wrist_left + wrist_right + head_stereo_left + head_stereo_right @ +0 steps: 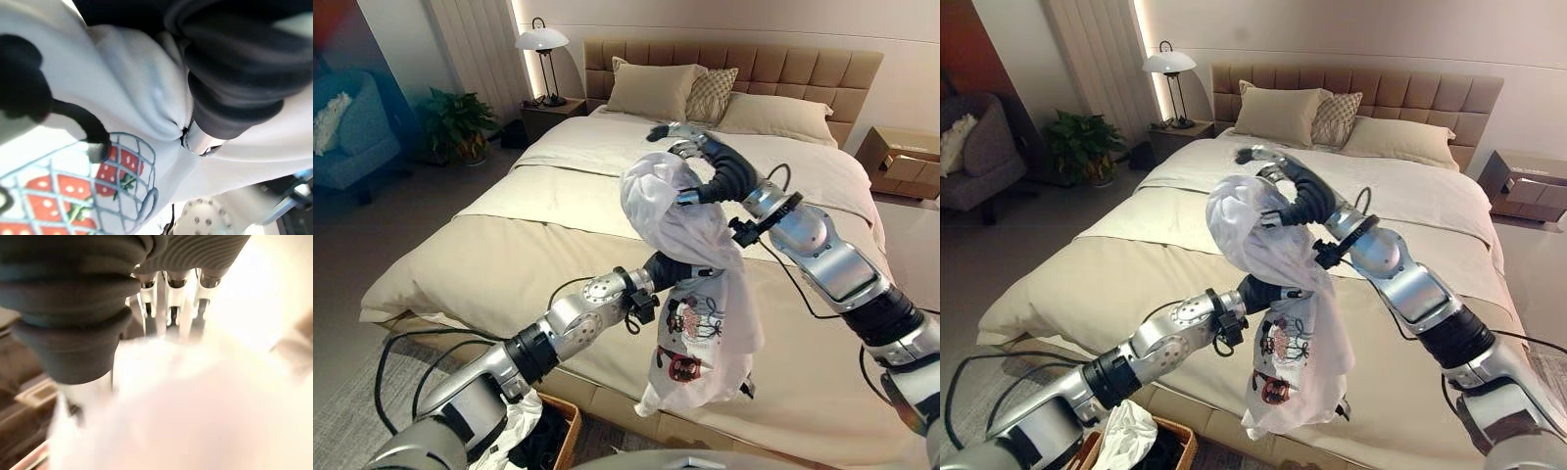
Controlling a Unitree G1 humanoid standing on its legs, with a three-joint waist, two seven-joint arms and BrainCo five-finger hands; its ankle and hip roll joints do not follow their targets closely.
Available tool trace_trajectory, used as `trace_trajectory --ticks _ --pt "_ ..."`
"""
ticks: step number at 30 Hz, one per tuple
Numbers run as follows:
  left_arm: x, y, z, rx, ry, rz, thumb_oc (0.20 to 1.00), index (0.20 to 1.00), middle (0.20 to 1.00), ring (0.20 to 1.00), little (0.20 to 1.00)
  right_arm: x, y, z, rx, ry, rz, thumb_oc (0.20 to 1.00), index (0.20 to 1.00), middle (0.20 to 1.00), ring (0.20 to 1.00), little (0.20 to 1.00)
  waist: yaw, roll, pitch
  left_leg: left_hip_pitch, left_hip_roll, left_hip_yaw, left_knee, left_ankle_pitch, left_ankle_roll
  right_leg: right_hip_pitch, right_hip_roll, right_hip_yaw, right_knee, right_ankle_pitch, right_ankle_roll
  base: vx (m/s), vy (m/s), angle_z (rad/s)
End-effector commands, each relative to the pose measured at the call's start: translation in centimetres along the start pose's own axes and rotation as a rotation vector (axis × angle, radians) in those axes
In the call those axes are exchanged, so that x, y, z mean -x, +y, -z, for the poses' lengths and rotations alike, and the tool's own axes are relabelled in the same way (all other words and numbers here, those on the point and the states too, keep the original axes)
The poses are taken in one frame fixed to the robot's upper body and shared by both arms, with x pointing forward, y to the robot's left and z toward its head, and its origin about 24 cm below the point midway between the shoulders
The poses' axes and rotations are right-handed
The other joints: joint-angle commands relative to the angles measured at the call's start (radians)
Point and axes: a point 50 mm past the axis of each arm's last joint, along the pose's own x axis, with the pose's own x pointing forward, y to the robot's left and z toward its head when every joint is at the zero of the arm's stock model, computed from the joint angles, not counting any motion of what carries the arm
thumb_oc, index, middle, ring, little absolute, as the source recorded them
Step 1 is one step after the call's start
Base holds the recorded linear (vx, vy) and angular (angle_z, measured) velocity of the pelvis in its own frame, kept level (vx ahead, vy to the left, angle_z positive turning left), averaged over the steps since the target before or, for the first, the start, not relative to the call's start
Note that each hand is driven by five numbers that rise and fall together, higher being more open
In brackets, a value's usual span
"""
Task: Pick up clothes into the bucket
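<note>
Both hands at white shirt — above bed | fingers' state: cannot tell

A white printed cotton garment hangs at centre frame, bunched at its top and draping toward the lower centre. The right hand sits above the bunched top, its dark-tipped fingers extended. The left hand is buried in the cloth at mid-height; its fingers are hidden. Behind, a wide bed with beige quilted cover spans the frame. A woven brown basket holding dark and white clothes occupies the lower left. A white-shaded table lamp stands upper left.
</note>
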Motion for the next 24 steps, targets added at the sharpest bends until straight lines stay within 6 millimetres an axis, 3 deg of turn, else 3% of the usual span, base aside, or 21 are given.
trace_trajectory --ticks 1,8,12,19,23,24 --pt "0.3 1.2 -3.4 0.001 -0.171 -0.049 0.2 0.2 0.2 0.2 0.2 0.7 -2.8 -0.3 0.058 -0.023 0.16 1.0 1.0 1.0 1.0 1.0 0.0 -0.051 -0.037 -0.044 -0.025 -0.033 0.09 -0.089 0.002 -0.019 -0.081 -0.045 0.016 0.035 0.07 0.0 0.0 0.0" --pt "4.3 4.4 -3.4 -0.041 -0.198 -0.24 0.2 0.2 0.2 0.2 0.2 4.6 -5.6 2.9 0.01 0.12 0.409 1.0 1.0 1.0 1.0 1.0 0.009 -0.047 -0.037 -0.042 -0.024 -0.037 0.088 -0.09 0.002 -0.016 -0.081 -0.051 0.014 0.031 0.07 0.01 -0.002 0.05" --pt "6.2 6.3 -5.4 -0.119 -0.273 -0.381 0.2 0.2 0.2 0.2 0.2 6.8 -6.7 4.4 -0.122 0.154 0.591 1.0 1.0 1.0 1.0 1.0 0.009 -0.045 -0.039 -0.051 -0.024 -0.04 0.087 -0.079 0.0 -0.019 -0.079 -0.053 0.008 0.036 0.067 -0.01 -0.007 0.04" --pt "9.3 8.5 -8.6 -0.293 -0.442 -0.656 0.2 0.2 0.2 0.2 0.2 10.1 -6.2 7.0 -0.366 0.209 0.793 1.0 1.0 1.0 1.0 1.0 0.01 -0.045 -0.041 -0.052 -0.02 -0.04 0.085 -0.08 -0.001 -0.021 -0.075 -0.051 0.006 0.03 0.062 0.0 -0.002 0.01" --pt "13.5 8.8 -10.9 -0.527 -0.578 -0.912 0.2 0.2 0.2 0.2 0.2 13.2 -4.7 9.0 -0.503 0.29 0.902 1.0 1.0 1.0 1.0 1.0 0.009 -0.045 -0.039 -0.047 -0.017 -0.032 0.082 -0.084 -0.002 -0.022 -0.072 -0.044 0.005 0.026 0.056 0.0 0.0 0.0" --pt "13.5 8.8 -10.9 -0.527 -0.577 -0.912 0.2 0.2 0.2 0.2 0.2 13.2 -4.7 9.0 -0.503 0.29 0.902 1.0 1.0 1.0 1.0 1.0 0.009 -0.045 -0.039 -0.047 -0.017 -0.031 0.082 -0.084 -0.002 -0.022 -0.072 -0.044 0.005 0.026 0.056 0.0 0.0 0.0"
